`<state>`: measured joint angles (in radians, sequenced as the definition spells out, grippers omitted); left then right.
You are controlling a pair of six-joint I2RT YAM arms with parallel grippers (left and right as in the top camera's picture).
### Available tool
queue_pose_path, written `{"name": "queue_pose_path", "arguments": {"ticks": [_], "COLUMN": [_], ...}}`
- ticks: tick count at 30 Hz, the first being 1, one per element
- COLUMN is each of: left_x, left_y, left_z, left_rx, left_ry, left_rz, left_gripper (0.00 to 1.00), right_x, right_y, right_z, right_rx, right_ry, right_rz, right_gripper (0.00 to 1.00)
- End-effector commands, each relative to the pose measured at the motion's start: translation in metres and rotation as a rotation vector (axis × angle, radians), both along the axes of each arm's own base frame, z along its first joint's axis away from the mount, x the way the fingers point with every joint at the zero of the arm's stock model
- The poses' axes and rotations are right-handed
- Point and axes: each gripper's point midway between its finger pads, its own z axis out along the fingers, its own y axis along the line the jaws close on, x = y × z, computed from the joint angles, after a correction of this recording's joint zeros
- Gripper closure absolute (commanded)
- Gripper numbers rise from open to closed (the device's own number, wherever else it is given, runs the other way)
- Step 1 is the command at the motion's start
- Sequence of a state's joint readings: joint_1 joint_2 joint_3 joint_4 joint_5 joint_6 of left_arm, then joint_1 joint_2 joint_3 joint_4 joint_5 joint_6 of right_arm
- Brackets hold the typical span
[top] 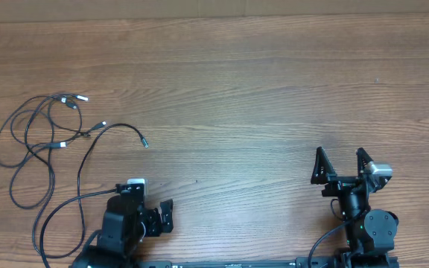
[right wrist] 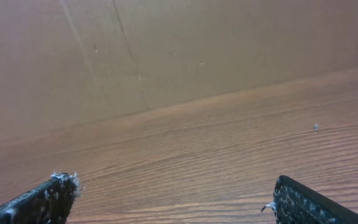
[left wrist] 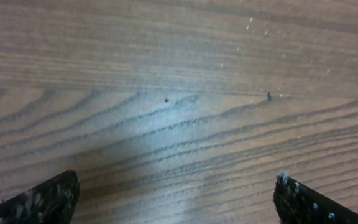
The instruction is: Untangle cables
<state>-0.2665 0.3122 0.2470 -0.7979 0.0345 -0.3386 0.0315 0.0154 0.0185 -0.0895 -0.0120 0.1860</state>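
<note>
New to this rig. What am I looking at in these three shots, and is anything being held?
Two small robot arms sit at the near edge of a wooden table. The top picture looks straight down from above; the other two come from cameras on each wrist, so the dark tips at their bottom corners are that arm's own fingers. The left gripper and right gripper are both open and hold nothing. Thin black cables with silvery plug tips lie in loose, crossing loops at the table's left side, untouched.

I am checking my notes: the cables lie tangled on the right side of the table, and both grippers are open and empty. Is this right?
Not quite. The overhead view shows the cables tangled on the left side of the table, near the left gripper. The rest holds: it and the right gripper are open and empty.
</note>
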Motion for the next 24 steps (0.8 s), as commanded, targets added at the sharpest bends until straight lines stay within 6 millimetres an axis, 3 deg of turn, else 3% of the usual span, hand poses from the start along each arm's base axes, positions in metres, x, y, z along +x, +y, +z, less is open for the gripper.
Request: {"name": "queue_pose_path", "arguments": {"ticks": [1,14,24], "left_x": [0.002,0.014,0.016], "left_y": [0.004,0.027,0.032], "left_z": [0.003,0.028,0.037], "left_rx": [-0.001,-0.013,-0.015], "left_ry": [-0.039,-0.188,-0.244], "left_rz": [0.023,0.155,0.179], "left_gripper": [0.01,0.01,0.0], "right_x": [0.0,0.0,0.0], "right_y": [-0.001,-0.001,-0.001], "right_z": [-0.001,-0.001,-0.001], "right_rx": [-0.004,-0.004,-0.004], "right_ry": [-0.006,-0.006,-0.006], "right_rz": [-0.001,-0.001,-0.001], "right_gripper": [0.0,0.0,0.0]}}
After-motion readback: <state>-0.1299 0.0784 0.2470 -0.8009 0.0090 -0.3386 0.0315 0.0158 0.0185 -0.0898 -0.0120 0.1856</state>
